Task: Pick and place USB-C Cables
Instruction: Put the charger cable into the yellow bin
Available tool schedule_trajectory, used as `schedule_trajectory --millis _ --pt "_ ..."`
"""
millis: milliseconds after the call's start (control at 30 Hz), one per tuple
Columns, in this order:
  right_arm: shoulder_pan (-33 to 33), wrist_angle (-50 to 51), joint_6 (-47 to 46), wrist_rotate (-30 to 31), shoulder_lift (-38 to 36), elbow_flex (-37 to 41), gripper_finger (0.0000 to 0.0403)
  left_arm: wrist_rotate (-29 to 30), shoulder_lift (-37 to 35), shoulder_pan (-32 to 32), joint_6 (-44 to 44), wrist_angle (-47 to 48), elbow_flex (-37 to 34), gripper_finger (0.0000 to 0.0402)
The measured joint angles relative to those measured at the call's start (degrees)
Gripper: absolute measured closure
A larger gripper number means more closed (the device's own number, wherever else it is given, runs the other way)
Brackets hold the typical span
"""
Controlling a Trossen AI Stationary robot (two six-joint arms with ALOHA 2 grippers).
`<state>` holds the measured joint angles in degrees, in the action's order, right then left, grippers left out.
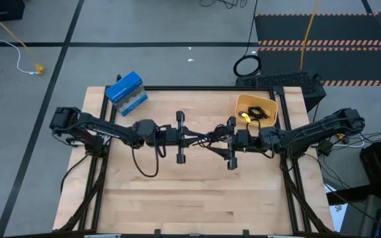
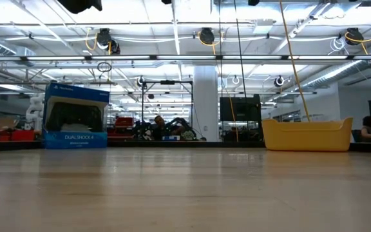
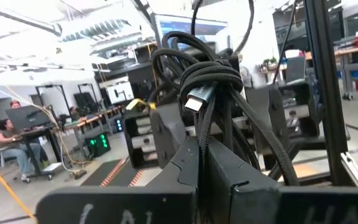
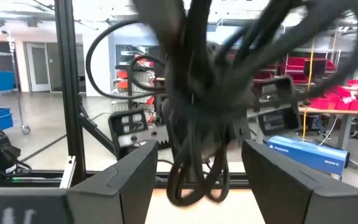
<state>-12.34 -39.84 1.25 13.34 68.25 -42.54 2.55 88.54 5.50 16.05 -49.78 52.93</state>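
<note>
While meeting above mid-table in the high view, left gripper (image 1: 200, 137) and right gripper (image 1: 222, 139) face each other, a black cable (image 1: 211, 137) strung between; yellow bin (image 1: 270, 104) just behind the right arm, other cables (image 1: 256, 114) inside. Low view: bin wall and blue box, grippers unseen. Left wrist view: fingers (image 3: 219, 162) clamped on the coil, plug showing. Right wrist view: fingers (image 4: 129, 171) wide apart, coil hanging between, unpinched; nearer the bin.

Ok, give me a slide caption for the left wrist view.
Left claw shut on a coiled black braided USB-C cable, silver plug facing the camera, with the right arm's open claw just behind it.
</note>
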Motion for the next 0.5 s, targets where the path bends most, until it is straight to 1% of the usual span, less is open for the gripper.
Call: schedule_trajectory --millis 100,233,433,500 --pt "0.0 -0.15 -0.03 0.0 -0.04 0.0 0.0188 0.01 0.12 0.0 -0.02 0.08 -0.04 0.0387" --pt "0.0 -0.8 -0.1 0.0 -0.04 0.0 0.0223 0.02 0.05 0.0 0.0 -0.01 -0.04 0.0376" --pt "0.0 -0.73 -0.03 -0.02 -0.04 0.0 0.0286 0.04 0.05 0.0 0.35 0.34 -0.04 0.0391" --pt "0.0 -0.76 0.0 -0.02 -0.04 0.0 0.0306 0.04 0.05 -0.02 0.35 0.34 -0.04 0.0391"
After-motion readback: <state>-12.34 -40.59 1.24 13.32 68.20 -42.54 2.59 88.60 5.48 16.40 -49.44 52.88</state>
